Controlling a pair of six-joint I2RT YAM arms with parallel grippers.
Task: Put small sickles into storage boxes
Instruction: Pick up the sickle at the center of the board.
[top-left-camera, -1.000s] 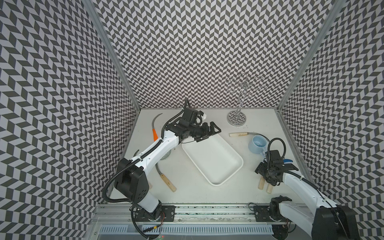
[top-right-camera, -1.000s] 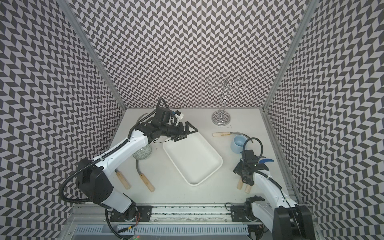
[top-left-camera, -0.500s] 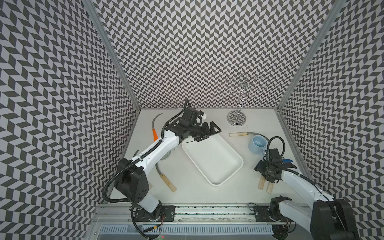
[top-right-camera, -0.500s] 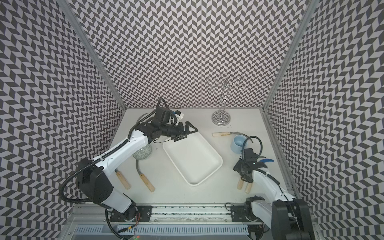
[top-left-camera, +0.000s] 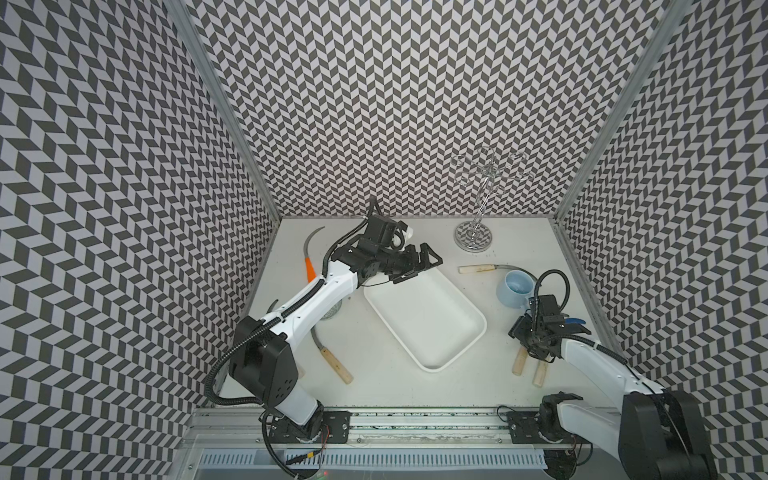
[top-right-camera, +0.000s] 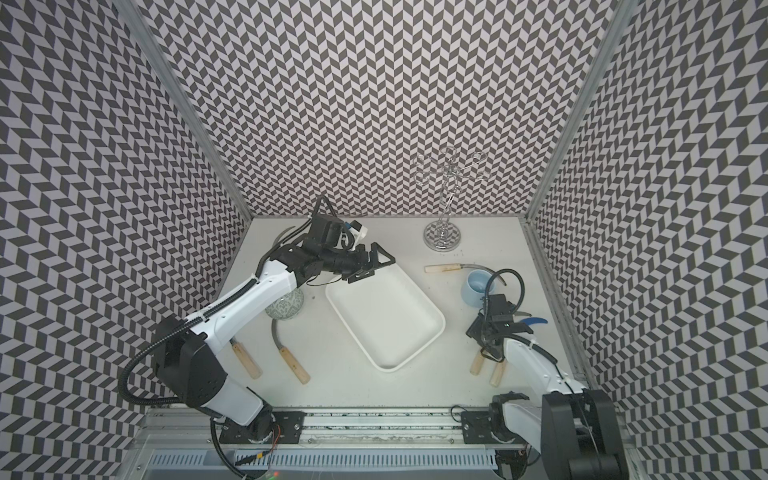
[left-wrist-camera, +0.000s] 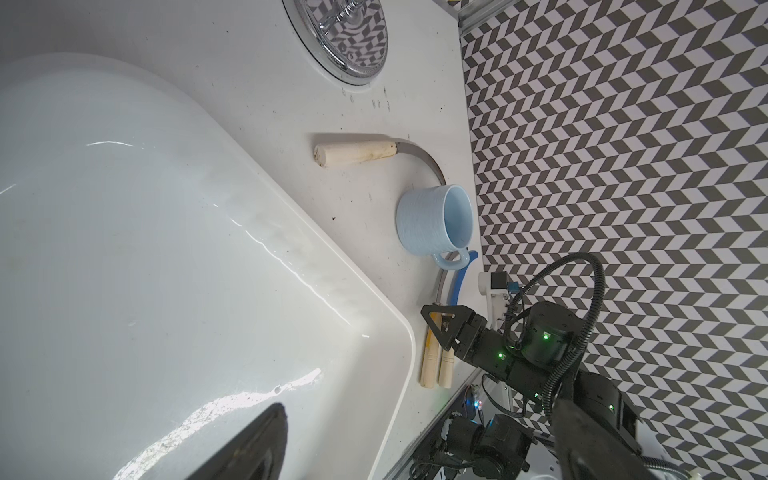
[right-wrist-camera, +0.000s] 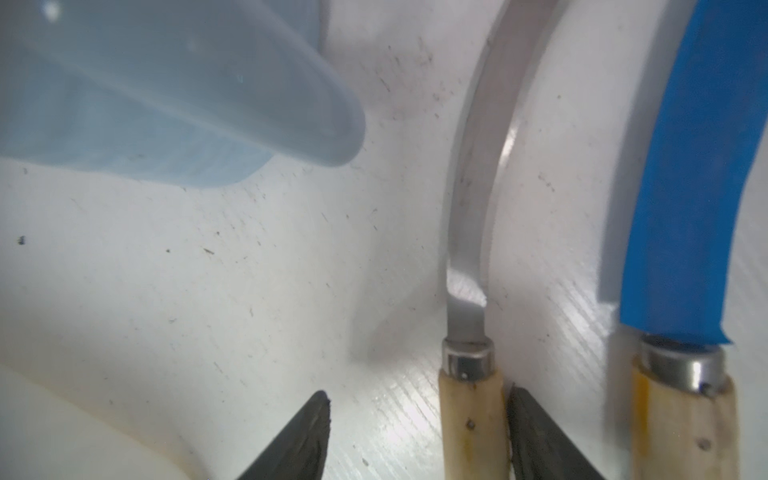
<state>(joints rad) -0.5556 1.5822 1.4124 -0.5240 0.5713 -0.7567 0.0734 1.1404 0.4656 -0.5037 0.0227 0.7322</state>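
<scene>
The storage box is a shallow white tray (top-left-camera: 424, 320) (top-right-camera: 386, 316) lying slantwise mid-table, with nothing in it. Several small sickles lie around it. Two pale handles (top-left-camera: 519, 366) (top-left-camera: 539, 376) lie side by side at the front right, one with a grey blade and one with a blue blade (right-wrist-camera: 698, 166). My right gripper (top-left-camera: 536, 353) (right-wrist-camera: 419, 399) is down on the table, open. It straddles the grey-bladed sickle's handle (right-wrist-camera: 471, 424); one finger touches it, the other stands apart. My left gripper (top-left-camera: 419, 270) (top-right-camera: 374, 270) hangs wide open and holds nothing above the tray's far left corner.
A light blue mug (top-left-camera: 515, 286) stands just beyond the right gripper, with another sickle (top-left-camera: 478, 269) behind it. At the back stands a metal stand (top-left-camera: 473, 239). An orange-handled sickle (top-left-camera: 309, 266), a grey patterned bowl (top-right-camera: 284, 307) and two more sickles (top-right-camera: 293, 365) (top-right-camera: 245, 359) lie on the left.
The right gripper's jaws have narrowed around the grey-bladed sickle's handle and it has shifted slightly. The left arm has not moved.
</scene>
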